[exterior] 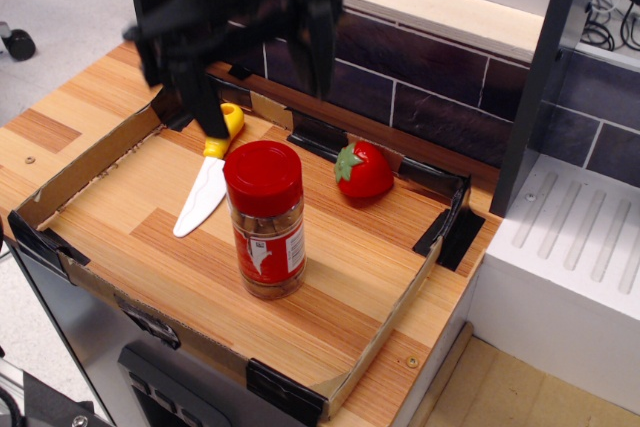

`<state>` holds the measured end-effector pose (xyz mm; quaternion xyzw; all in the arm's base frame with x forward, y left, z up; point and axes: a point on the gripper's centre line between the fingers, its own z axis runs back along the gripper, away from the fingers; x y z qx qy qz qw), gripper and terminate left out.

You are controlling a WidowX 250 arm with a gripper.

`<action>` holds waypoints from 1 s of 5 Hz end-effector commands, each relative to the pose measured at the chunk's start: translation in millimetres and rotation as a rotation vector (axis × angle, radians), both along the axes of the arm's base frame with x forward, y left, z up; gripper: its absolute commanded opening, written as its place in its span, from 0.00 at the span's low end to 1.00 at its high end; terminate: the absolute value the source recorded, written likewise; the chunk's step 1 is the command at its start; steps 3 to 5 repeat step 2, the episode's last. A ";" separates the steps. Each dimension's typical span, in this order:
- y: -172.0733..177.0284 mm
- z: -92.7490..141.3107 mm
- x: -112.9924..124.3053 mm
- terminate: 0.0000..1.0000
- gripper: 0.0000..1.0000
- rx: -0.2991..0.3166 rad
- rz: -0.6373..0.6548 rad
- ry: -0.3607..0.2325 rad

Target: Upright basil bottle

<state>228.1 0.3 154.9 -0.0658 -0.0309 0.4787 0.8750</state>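
Note:
The basil bottle [266,222], a clear jar with a glossy red cap, a red-and-white label and brownish contents, stands upright on the wooden board inside the low cardboard tray [95,157]. My gripper [255,62] is black, open and empty. It hangs well above and behind the bottle, up and to the left of it, with its fingers spread wide. It looks blurred from motion. Nothing touches the bottle.
A toy knife [207,185] with a yellow handle and white blade lies left of the bottle. A red strawberry [363,171] with green leaves sits behind and right of it. A dark brick back wall [440,87] and a white appliance [570,277] border the tray.

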 end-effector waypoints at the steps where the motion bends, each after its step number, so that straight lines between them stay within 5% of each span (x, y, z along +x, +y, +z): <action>1: 2.8 27.7 23.3 0.00 1.00 0.155 0.040 -0.083; 2: 2.8 27.7 23.3 1.00 1.00 0.155 0.040 -0.083; 5: 2.8 27.7 23.3 1.00 1.00 0.155 0.040 -0.083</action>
